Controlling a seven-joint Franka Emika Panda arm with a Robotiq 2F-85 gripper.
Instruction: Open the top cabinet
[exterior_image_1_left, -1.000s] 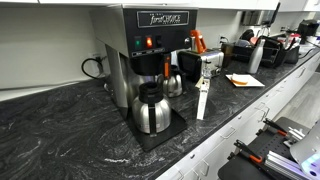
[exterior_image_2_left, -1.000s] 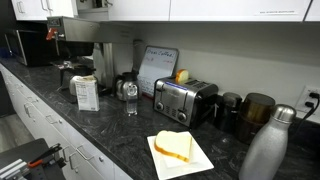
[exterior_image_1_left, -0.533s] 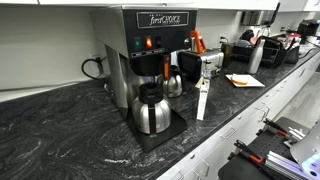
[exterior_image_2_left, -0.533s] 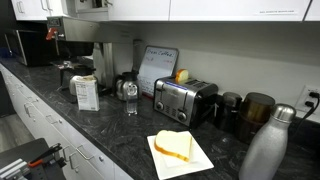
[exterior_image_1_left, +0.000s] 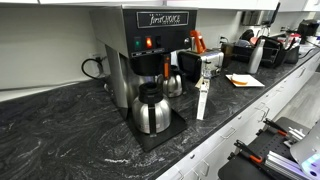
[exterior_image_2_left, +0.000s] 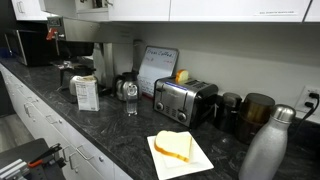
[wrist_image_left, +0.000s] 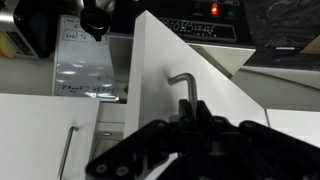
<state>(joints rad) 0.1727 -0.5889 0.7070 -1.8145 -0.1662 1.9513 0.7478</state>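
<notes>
In the wrist view my gripper (wrist_image_left: 190, 112) is shut on the metal bar handle (wrist_image_left: 183, 80) of a white top cabinet door (wrist_image_left: 165, 70). The door stands swung out at an angle from the cabinet front. Behind its edge the cabinet inside shows, with a silver bag (wrist_image_left: 85, 65). In an exterior view the row of white top cabinets (exterior_image_2_left: 220, 9) runs along the top edge. The opened part (exterior_image_2_left: 90, 5) sits at its left, mostly cut off by the frame.
A coffee machine (exterior_image_1_left: 150, 50) with a steel pot (exterior_image_1_left: 151, 110) stands on the dark counter (exterior_image_1_left: 70, 130) below the cabinets. A toaster (exterior_image_2_left: 184, 101), a plate with toast (exterior_image_2_left: 178, 150), a steel bottle (exterior_image_2_left: 268, 145) and a box (exterior_image_2_left: 86, 92) stand further along. A neighbouring door handle (wrist_image_left: 66, 150) shows.
In the exterior view the cabinet door's edge at the top left has shifted slightly, swinging a little further open. The counter objects have not moved.
</notes>
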